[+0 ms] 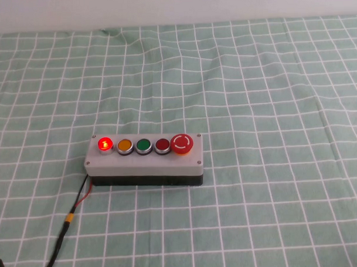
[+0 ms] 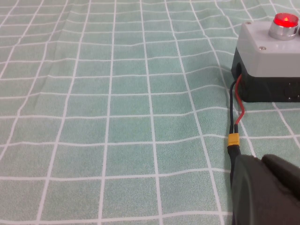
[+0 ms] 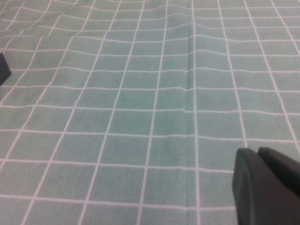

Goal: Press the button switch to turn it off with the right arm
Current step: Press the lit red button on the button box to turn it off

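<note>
Nearest the robot, the left gripper [image 2: 265,190] sits low over the checked tablecloth [image 1: 271,95], beside the cable [image 2: 233,123] and its yellow connector [image 2: 233,140]. It looks parked, since the task gives the press to the other arm. The right gripper [image 3: 265,180] hangs over bare cloth with only a dark corner of the switch box in its wrist view, so it is probably well apart from its target. I cannot tell whether either gripper is spread or closed.

Further out, mid-table, lies the grey control box [image 1: 144,164], its long side facing the robot so every cap is reachable from above. The lit red button [image 1: 104,144] is at its left end – presumably the one to press. Rightward come amber [image 1: 124,146], green [image 1: 144,146] and dark red [image 1: 162,145] buttons, then the emergency-stop mushroom [image 1: 182,143].
</note>
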Motion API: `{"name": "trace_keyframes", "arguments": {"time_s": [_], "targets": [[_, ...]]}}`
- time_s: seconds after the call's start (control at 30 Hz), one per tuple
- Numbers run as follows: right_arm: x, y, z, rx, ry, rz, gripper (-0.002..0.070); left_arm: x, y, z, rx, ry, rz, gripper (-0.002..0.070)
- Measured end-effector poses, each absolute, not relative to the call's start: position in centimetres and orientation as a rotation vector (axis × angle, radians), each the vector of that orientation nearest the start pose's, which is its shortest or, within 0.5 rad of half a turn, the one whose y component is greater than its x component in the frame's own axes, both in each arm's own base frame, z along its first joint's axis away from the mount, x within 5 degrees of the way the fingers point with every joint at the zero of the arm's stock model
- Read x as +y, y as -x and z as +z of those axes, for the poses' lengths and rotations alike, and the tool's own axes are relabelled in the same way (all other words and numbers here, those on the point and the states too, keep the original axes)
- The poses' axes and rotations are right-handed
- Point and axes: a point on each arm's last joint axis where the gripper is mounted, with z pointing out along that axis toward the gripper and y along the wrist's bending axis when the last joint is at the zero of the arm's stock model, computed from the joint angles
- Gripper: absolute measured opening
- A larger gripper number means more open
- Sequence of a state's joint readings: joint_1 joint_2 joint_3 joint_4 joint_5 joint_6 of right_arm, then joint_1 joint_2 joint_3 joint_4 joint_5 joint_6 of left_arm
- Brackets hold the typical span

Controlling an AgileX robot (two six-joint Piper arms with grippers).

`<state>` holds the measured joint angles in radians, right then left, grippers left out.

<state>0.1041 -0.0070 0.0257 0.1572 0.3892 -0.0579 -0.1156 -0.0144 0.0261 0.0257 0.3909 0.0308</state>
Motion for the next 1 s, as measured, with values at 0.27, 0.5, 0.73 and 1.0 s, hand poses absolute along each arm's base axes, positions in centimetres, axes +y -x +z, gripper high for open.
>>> {"name": "trace_keyframes", "arguments": {"time_s": [0.27,0.5,0.73,1.0], "targets": [[1.1,-5.2,17.2,1.87,0.053,0.186,-0.0016,-0.5,-5.2,17.0,1.88,-0.154,-0.033,-0.0003],[0.8,-5.6,19.1,1.655,0.023,0.173,-0.0016,-0.5,-5.2,17.0,1.88,-0.154,-0.033,-0.0003],[0.1,-5.1,23.1,1.213,-0.033,0.145,-0.0016,-0.5,-5.2,17.0,1.88,-0.154,-0.033,-0.0003],[-0.2,-4.4,24.6,1.028,-0.054,0.132,-0.0016,-0.5,-5.2,17.0,1.88,-0.154,-0.033,-0.0003]]}}
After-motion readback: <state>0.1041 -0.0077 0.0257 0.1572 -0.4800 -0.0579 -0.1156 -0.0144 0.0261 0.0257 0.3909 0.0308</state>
